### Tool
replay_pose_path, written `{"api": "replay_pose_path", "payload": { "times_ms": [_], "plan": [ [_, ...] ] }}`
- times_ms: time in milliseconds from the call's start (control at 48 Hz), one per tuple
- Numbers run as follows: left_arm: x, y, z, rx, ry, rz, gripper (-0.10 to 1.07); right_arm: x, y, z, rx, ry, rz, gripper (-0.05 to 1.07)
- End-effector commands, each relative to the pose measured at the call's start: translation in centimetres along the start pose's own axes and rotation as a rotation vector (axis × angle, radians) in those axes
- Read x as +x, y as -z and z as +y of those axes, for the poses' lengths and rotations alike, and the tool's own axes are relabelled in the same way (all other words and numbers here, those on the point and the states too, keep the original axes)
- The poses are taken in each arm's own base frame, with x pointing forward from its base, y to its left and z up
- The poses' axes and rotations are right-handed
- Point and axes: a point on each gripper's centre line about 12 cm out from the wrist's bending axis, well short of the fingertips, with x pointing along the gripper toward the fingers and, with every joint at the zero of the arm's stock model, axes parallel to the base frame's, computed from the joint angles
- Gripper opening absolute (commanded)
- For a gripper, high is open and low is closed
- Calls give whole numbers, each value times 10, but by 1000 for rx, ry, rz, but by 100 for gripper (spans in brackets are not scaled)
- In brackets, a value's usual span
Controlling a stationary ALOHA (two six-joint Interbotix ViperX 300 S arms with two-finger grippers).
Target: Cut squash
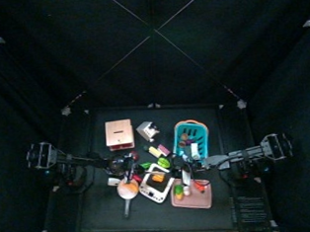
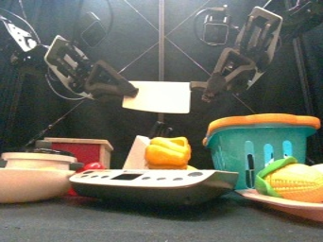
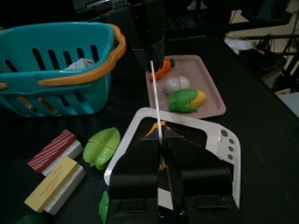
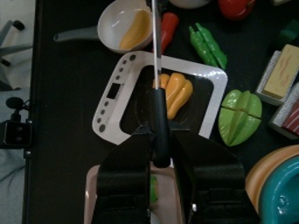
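An orange-yellow squash (image 2: 168, 151) lies on a white board (image 2: 139, 180) at the table's front middle. It also shows in the right wrist view (image 4: 173, 93). A white-bladed knife (image 2: 158, 97) hangs level above the squash, between the two grippers. My right gripper (image 2: 198, 93) is shut on its black handle (image 4: 156, 96). My left gripper (image 2: 127, 92) is shut on the blade's other end, and the blade (image 3: 153, 87) shows edge-on in the left wrist view. The blade is clear of the squash.
A teal basket (image 2: 263, 142) with an orange rim stands at the right. A pink tray (image 3: 201, 107) with corn lies beside the board. A bowl (image 2: 32, 175) and a red box (image 2: 76, 146) are at the left. Several toy vegetables and blocks (image 3: 52, 184) lie around the board.
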Motion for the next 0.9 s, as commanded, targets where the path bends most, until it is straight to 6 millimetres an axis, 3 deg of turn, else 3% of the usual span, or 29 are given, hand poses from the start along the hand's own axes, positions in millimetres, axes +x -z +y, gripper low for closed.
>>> {"api": "replay_pose_path", "payload": {
  "times_ms": [0,208,604,875],
  "plan": [
    [4,-2,1,2,1,-8,38,-3,-11,11,-12,-26,-24,45],
    [10,9,-2,-1,15,26,38,5,-5,22,-32,-42,23,45],
    [16,19,4,-6,1,59,38,12,-2,18,-35,-29,41,45],
    [20,16,9,-5,-11,50,38,10,-3,18,-45,-29,39,45]
  ]
}}
